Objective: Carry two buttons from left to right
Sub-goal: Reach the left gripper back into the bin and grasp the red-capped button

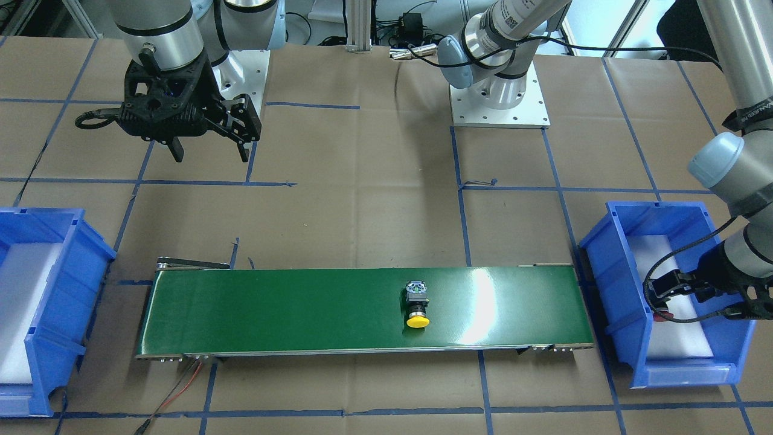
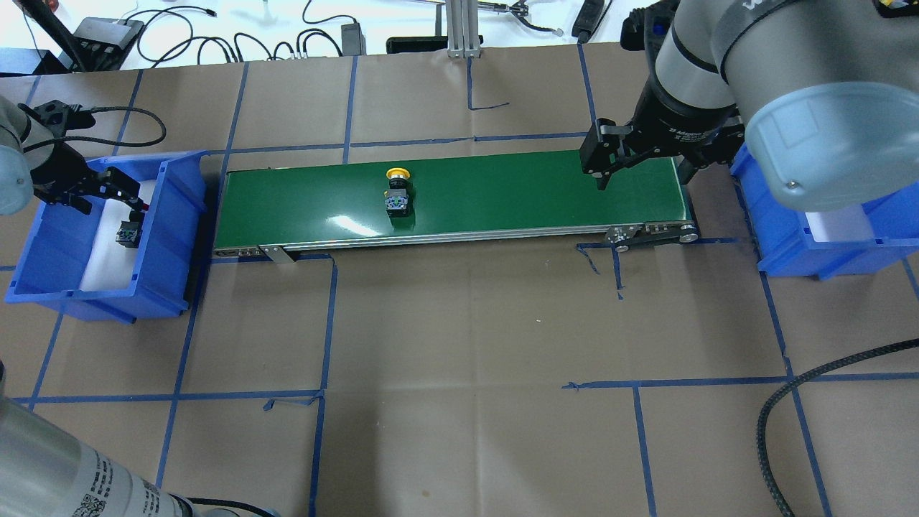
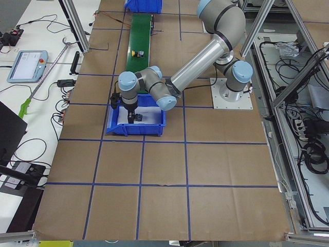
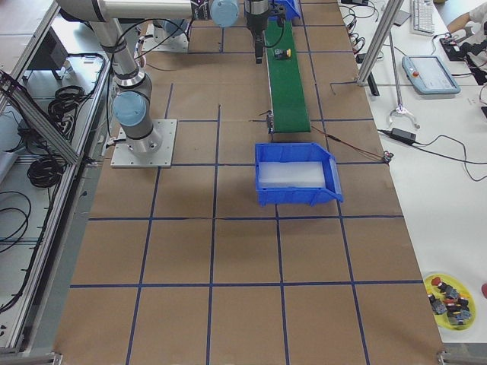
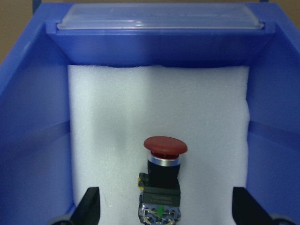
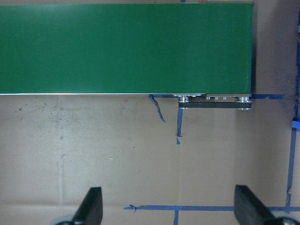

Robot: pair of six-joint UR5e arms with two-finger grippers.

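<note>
The red button (image 5: 161, 183) lies on white foam in the blue bin (image 2: 172, 237) on my left, red cap pointing away from the wrist camera. My left gripper (image 5: 166, 208) is open, high in the bin, its fingers wide apart above the button without touching it; it also shows in the overhead view (image 2: 126, 208). The yellow button (image 2: 397, 192) lies on its side on the green conveyor belt (image 2: 502, 194), near the middle. My right gripper (image 2: 639, 169) is open and empty, hovering above the table beside the belt's right end.
A second blue bin (image 2: 811, 248) with white foam stands past the belt's right end, partly under my right arm. The table is brown paper with blue tape lines. A yellow dish (image 4: 449, 298) of spare parts sits far off in the exterior right view.
</note>
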